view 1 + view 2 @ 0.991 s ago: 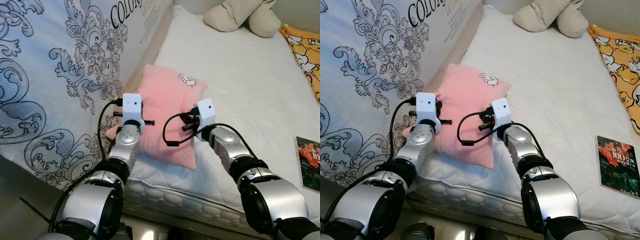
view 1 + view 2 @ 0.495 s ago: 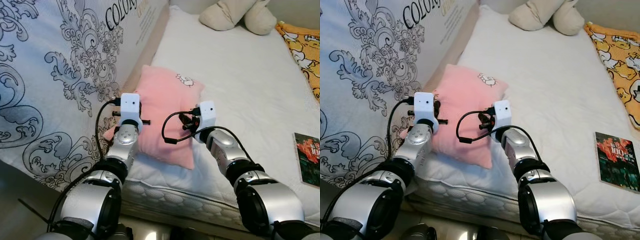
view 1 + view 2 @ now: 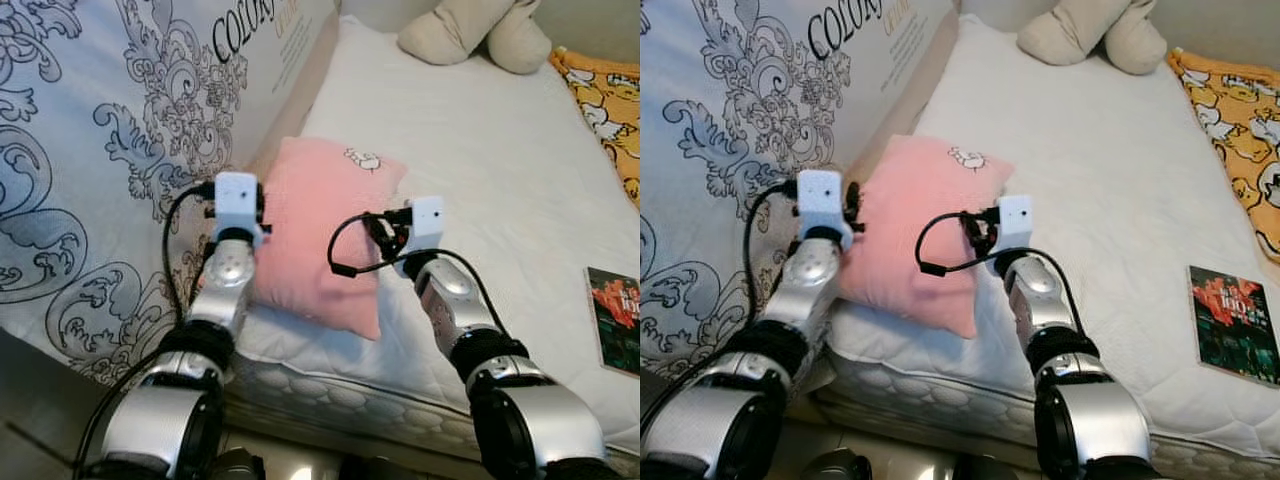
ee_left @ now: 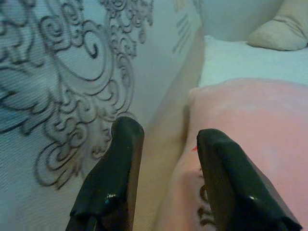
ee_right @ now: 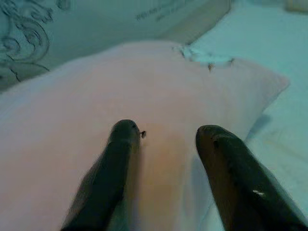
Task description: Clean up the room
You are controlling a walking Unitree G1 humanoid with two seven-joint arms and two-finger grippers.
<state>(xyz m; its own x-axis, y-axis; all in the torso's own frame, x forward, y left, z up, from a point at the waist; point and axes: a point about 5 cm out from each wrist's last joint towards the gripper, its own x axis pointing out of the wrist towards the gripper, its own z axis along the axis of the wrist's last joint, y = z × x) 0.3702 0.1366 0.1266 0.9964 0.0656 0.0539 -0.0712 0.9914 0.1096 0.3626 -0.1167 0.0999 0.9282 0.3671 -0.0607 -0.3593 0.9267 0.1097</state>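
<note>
A pink pillow (image 3: 320,230) with a small cartoon print lies on the white mattress (image 3: 500,170), close to its left edge. My left gripper (image 4: 168,137) is open at the pillow's left side. One of its fingers (image 4: 122,144) is over the gap by the patterned panel, and the other rests against the pink fabric (image 4: 250,125). My right gripper (image 5: 168,132) is open too, its two black fingers held apart at the pillow's right edge (image 5: 144,82). Seen from the head, the right gripper (image 3: 385,228) sits at the pillow's right edge.
A tall panel with grey scroll patterns (image 3: 100,130) stands along the mattress's left side. A beige plush toy (image 3: 475,35) lies at the far end. At the right are a yellow cartoon blanket (image 3: 605,100) and a book (image 3: 615,330).
My left arm has swung outward to the left, from over the pillow to its left edge beside the panel. The right gripper has moved slightly up and to the right.
</note>
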